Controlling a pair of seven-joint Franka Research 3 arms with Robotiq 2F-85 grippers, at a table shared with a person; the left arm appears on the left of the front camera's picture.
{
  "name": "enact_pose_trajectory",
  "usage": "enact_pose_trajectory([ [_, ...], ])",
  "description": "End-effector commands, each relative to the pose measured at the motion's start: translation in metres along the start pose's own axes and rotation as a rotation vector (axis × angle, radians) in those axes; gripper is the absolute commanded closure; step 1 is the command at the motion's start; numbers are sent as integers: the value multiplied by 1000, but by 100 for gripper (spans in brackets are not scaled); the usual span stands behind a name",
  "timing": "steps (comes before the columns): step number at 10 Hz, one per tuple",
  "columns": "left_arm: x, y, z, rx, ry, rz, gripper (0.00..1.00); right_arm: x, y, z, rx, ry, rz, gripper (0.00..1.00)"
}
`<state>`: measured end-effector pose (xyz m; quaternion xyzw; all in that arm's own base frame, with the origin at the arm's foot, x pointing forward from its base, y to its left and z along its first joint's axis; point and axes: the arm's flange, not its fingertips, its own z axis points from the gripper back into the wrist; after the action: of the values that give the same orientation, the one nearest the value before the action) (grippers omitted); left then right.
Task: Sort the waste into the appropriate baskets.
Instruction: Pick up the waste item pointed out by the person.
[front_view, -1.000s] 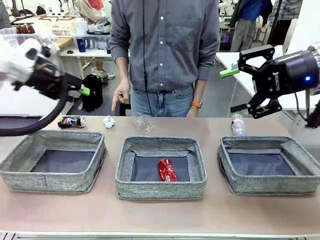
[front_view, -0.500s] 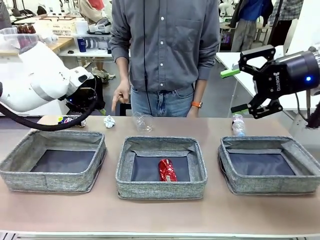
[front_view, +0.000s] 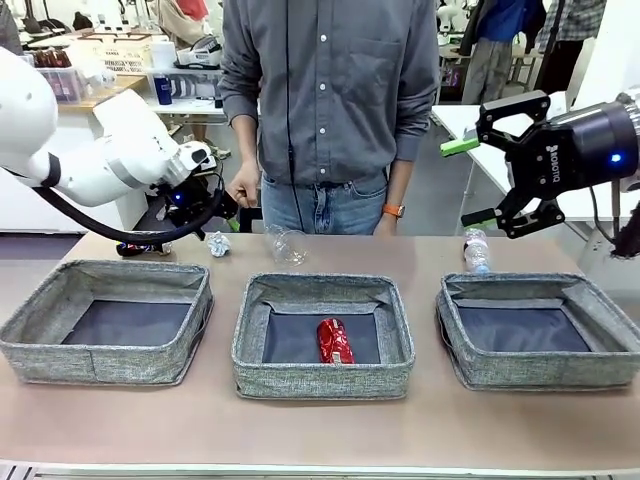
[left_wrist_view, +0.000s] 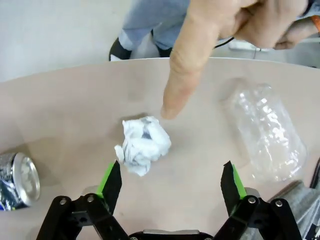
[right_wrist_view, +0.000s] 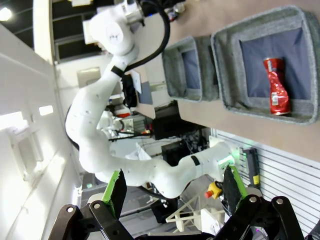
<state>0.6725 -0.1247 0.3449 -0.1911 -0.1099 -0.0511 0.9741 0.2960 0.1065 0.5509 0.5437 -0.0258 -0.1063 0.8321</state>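
Observation:
A crumpled white paper ball (left_wrist_view: 142, 145) lies on the table just ahead of my open left gripper (left_wrist_view: 171, 177), between the lines of its two fingers. A person's finger (left_wrist_view: 182, 75) points at the ball from above. In the front view, my left gripper (front_view: 213, 213) hovers over the paper ball (front_view: 218, 243). Left of it lies a dark can (front_view: 140, 246), and to its right a clear plastic cup (front_view: 287, 243) lies on its side. A crushed red can (front_view: 334, 340) rests in the middle basket (front_view: 320, 378). My right gripper (front_view: 492, 165) hangs open in the air above a water bottle (front_view: 476, 250).
The left basket (front_view: 100, 362) and right basket (front_view: 540, 372) hold nothing. The person (front_view: 330, 90) stands at the far edge, one hand (front_view: 242, 190) lowered beside my left gripper. The dark can (left_wrist_view: 17, 180) and cup (left_wrist_view: 267, 132) flank the ball in the left wrist view.
My left arm has swung in from the far left and lowered its gripper over the paper ball. The right arm has stayed still.

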Motion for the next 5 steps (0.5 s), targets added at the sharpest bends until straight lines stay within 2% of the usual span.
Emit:
enact_pose_trajectory([
  [1, 17, 4, -9, 45, 32, 27, 0, 1, 1, -2, 30, 2, 22, 0],
  [3, 22, 12, -20, 91, 42, 37, 0, 1, 1, -2, 30, 2, 22, 0],
  [5, 23, 12, -26, 60, 79, 42, 0, 1, 1, -2, 30, 2, 22, 0],
])
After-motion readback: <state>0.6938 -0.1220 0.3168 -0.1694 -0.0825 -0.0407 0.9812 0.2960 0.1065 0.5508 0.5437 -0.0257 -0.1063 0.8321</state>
